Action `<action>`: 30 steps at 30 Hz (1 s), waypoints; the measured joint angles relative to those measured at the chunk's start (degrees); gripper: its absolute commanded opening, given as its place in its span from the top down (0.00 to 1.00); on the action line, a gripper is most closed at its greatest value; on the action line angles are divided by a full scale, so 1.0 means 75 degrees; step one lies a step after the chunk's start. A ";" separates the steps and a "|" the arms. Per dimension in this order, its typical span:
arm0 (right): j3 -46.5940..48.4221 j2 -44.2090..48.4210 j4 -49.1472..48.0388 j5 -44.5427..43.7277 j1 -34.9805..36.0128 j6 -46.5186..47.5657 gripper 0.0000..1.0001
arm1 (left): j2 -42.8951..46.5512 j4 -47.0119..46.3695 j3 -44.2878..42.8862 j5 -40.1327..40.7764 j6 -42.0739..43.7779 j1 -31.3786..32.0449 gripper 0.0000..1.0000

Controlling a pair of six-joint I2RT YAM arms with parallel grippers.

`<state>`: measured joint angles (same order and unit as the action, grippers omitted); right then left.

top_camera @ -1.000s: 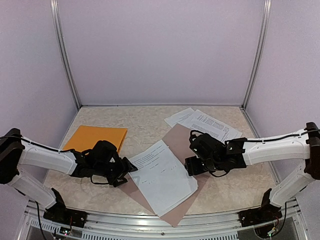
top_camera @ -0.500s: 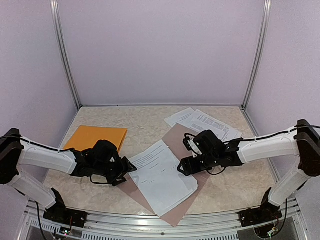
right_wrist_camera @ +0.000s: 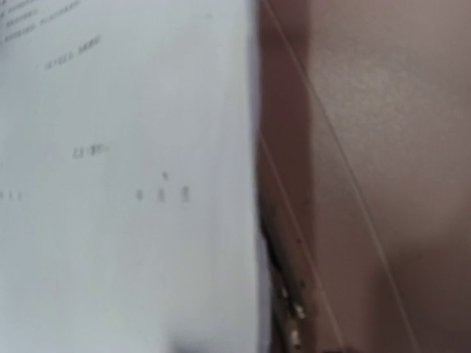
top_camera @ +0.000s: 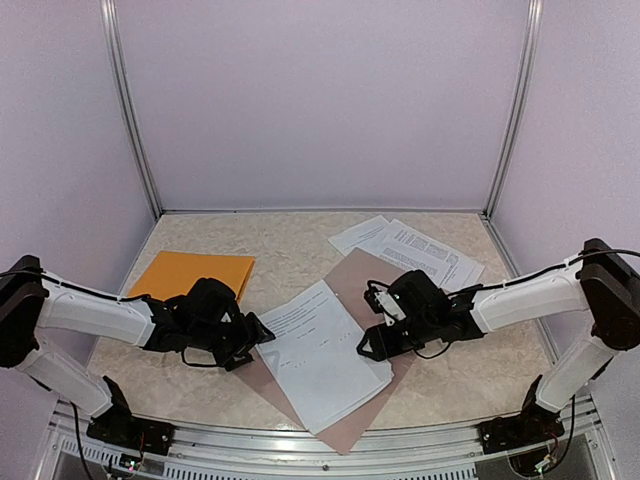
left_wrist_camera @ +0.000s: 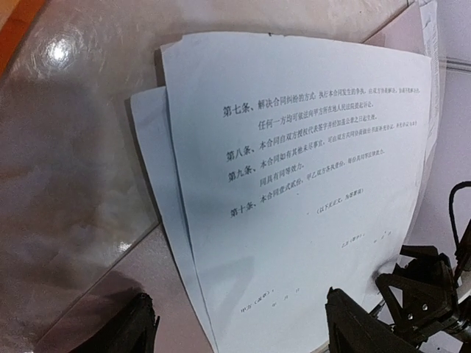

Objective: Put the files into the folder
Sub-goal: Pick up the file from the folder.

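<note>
On the table (top_camera: pixel 290 235), near its front edge, the files (top_camera: pixel 325 355) lie as a small stack on the open brown folder (top_camera: pixel 352 272). At their left edge the left gripper (top_camera: pixel 258 343) stands with jaws wide apart and grips nothing. The right gripper (top_camera: pixel 372 345) is at their right edge; whether it grips the paper I cannot tell. More printed sheets (top_camera: pixel 410 245) lie behind, at the back right.

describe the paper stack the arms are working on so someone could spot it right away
Near the front middle of the marbled table lies a flat brown folder. The stack is the white printed sheets lying askew on top of it; the other white sheets lie farther back on the right.
</note>
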<state>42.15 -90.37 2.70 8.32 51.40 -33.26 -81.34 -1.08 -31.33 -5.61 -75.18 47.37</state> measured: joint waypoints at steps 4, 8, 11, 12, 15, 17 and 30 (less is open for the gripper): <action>-0.0044 -0.0003 -0.0108 0.0143 -0.0026 -0.0067 0.66 | 0.0000 0.0006 0.0000 0.0006 0.0012 0.0000 0.24; -0.0134 0.0000 -0.0187 0.0201 -0.0029 -0.0117 0.66 | 0.0000 0.0006 0.0000 0.0012 0.0041 0.0000 0.24; -0.0224 0.0000 -0.0262 0.0221 -0.0029 -0.0149 0.66 | 0.0000 0.0009 0.0000 0.0015 0.0073 0.0000 0.24; -0.0259 0.0000 -0.0262 0.0236 -0.0029 -0.0160 0.66 | 0.0003 0.0009 0.0000 0.0015 0.0082 0.0000 0.24; -0.0364 0.0012 -0.0254 0.0254 -0.0029 -0.0207 0.61 | 0.0000 0.0009 0.0000 0.0012 0.0093 0.0000 0.24; -0.0420 0.0064 -0.0221 0.0230 -0.0029 -0.0248 0.60 | 0.0000 0.0006 0.0000 0.0015 0.0099 0.0000 0.24; -0.0845 0.0632 -0.0306 0.0487 -0.0029 -0.0481 0.58 | -0.0210 -0.0023 -0.0131 0.0006 0.0163 0.0000 0.24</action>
<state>35.81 -85.62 0.40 11.97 51.18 -36.86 -82.91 -1.26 -32.32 -5.56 -73.95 47.37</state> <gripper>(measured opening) 0.417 0.760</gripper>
